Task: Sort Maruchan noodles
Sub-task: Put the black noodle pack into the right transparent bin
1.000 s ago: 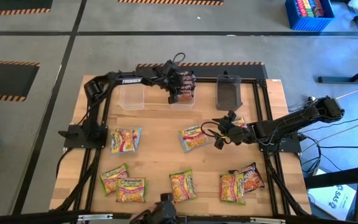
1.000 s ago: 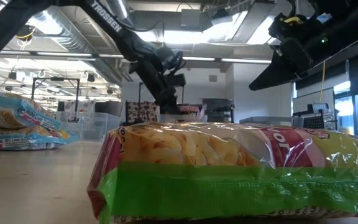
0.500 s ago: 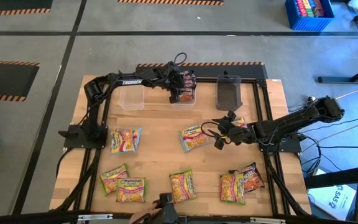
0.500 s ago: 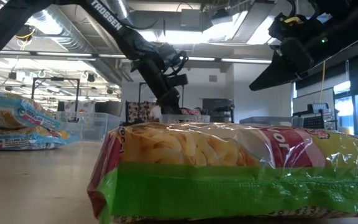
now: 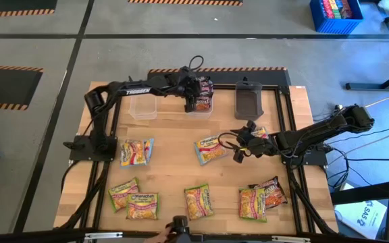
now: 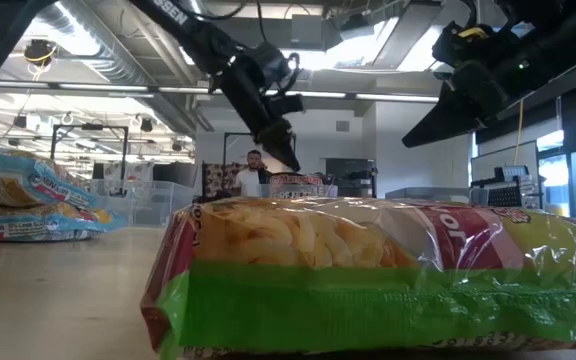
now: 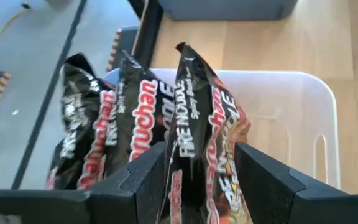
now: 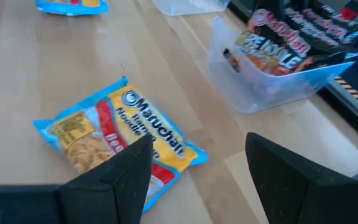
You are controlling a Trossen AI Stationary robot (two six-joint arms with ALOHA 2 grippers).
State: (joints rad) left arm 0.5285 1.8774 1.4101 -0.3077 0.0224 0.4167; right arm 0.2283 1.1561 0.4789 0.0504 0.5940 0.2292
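Where "Maruchan" reads, maroon packets (image 7: 185,137) in clear tub (image 7: 303,124), blue-edged packet (image 8: 120,134)

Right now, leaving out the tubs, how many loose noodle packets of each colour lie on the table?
Yellow-green packets: 4
Blue-edged yellow packets: 3
Dark maroon packet: 1
Partly hidden packet, colour unclear: 1
Total: 9
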